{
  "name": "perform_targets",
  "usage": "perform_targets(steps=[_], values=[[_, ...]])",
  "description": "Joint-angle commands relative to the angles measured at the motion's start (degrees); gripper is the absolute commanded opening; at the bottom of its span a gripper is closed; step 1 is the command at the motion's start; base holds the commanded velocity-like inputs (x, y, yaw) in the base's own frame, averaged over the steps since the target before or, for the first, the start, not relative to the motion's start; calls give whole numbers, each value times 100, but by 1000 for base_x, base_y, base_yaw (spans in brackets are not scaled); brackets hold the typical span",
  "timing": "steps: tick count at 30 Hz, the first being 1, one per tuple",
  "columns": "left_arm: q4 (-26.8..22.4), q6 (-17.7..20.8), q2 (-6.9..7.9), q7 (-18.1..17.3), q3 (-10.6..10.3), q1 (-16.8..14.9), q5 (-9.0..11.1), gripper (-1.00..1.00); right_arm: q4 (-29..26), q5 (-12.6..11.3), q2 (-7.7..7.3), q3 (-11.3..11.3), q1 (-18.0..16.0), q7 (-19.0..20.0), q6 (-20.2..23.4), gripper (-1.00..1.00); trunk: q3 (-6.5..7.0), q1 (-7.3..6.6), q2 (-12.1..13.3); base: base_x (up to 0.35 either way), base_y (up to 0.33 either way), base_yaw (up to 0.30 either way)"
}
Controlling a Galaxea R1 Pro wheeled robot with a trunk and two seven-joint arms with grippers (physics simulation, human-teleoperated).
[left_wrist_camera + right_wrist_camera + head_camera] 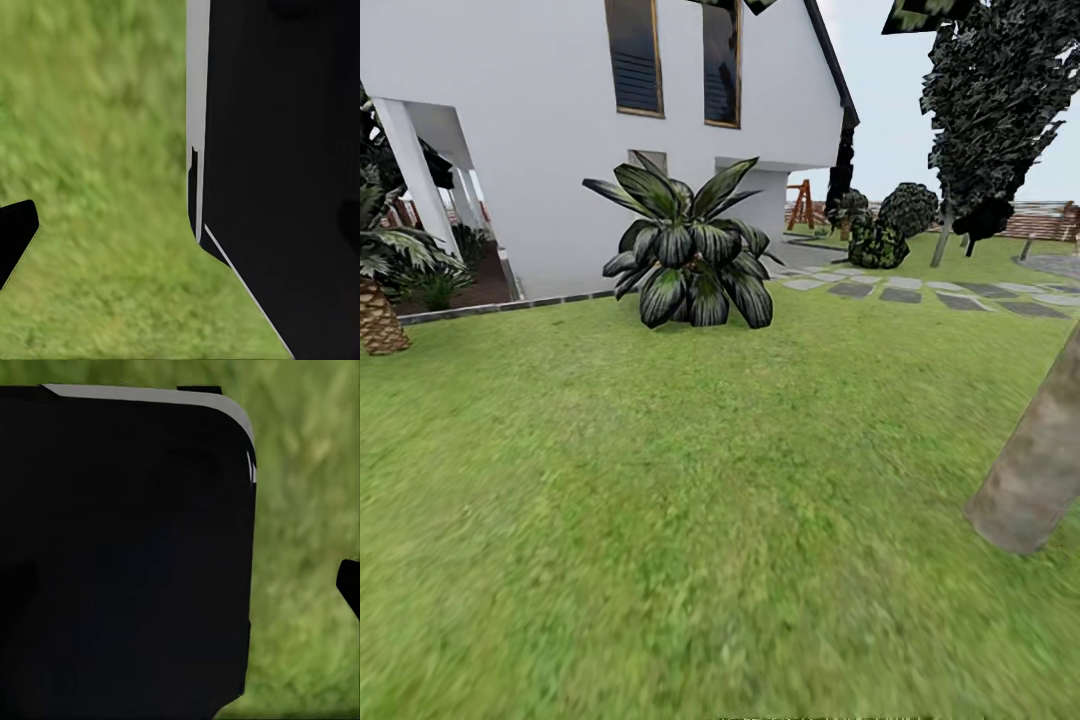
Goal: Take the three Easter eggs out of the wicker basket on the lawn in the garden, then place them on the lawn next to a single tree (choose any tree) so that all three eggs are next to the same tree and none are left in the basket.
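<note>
Green grass of the lawn (690, 520) stretches across the garden, from the white house (540, 130) at its far left edge to a stepping-stone path (950, 292) at far right. A broad-leaved dark plant (690, 250) stands at the lawn's far edge beside the house wall. A pale grey-tan tree (1035, 460) leans in at the lawn's right edge, and a scaly palm trunk (380, 318) marks the left. Both wrist views look past black robot bodywork (285, 180) onto grass; whether either gripper is wide or narrow cannot be told.
</note>
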Motion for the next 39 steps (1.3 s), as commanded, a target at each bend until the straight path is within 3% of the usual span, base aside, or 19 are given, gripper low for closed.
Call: perform_targets(steps=[1, 22, 39], values=[[-7, 0, 0, 1, 0, 2, 2, 100, 7, -4, 2, -3, -4, 2, -18, 100, -10, 0, -2, 0, 0, -234], [-7, 0, 0, 1, 0, 2, 2, 100, 7, -4, 3, 2, -4, 3, -18, 100, -129, 0, -2, 0, 0, -243], [-7, 0, 0, 1, 0, 2, 2, 100, 7, -4, 21, -4, -4, 3, -18, 100, -146, 0, -2, 0, 0, -288]])
